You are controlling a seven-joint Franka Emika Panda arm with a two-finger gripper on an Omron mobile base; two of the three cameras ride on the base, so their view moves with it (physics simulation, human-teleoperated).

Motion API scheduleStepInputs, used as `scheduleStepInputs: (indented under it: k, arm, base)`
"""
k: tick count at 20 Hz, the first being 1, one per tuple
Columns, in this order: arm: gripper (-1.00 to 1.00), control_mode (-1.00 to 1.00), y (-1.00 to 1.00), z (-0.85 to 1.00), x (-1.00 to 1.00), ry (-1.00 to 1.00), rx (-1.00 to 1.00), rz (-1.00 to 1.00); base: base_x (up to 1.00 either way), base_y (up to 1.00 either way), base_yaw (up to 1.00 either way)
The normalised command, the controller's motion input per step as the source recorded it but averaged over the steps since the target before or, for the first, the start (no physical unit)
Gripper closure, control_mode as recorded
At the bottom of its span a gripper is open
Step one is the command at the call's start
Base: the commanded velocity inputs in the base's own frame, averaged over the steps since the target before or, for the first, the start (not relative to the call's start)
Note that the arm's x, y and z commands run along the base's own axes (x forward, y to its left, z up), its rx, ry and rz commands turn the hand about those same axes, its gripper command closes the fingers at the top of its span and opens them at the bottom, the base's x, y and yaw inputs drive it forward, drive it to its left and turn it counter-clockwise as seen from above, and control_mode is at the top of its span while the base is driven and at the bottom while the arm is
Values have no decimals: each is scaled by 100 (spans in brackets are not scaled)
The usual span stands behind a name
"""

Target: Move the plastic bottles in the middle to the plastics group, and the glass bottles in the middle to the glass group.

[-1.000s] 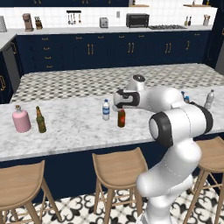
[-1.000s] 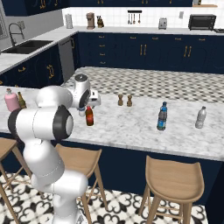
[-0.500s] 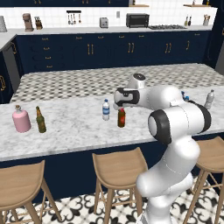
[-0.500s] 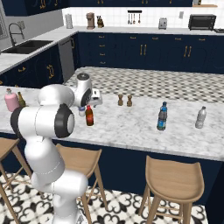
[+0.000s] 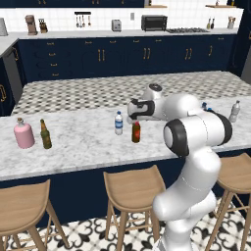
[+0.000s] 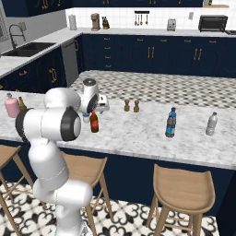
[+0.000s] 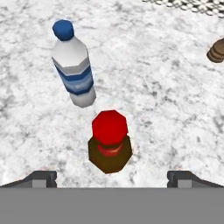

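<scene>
Two fingertips [image 7: 43,178] stand wide apart above the red-capped brown bottle [image 7: 109,142].

On the tabletop [image 5: 88,142], the glass bottle [image 5: 136,132] stands just right of the water bottle [image 5: 118,123]. The flask [image 5: 23,134] and slim bottle [image 5: 45,135] stand together far left. Two plastic bottles [image 6: 171,122] stand well right. The gripper [image 5: 131,116] hangs above the glass bottle.
</scene>
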Motion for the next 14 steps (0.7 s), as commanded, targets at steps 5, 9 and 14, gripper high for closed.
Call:
scheduleStepInputs:
  k: [5,9,14]
  arm:
    - [-100,-100,0,-11,4,0,0,0]
    - [-100,-100,9,-3,4,2,0,0]
    - [-100,-100,10,-6,14,5,0,0]
  base:
    - [0,0,0]
    - [0,0,0]
    - [0,0,0]
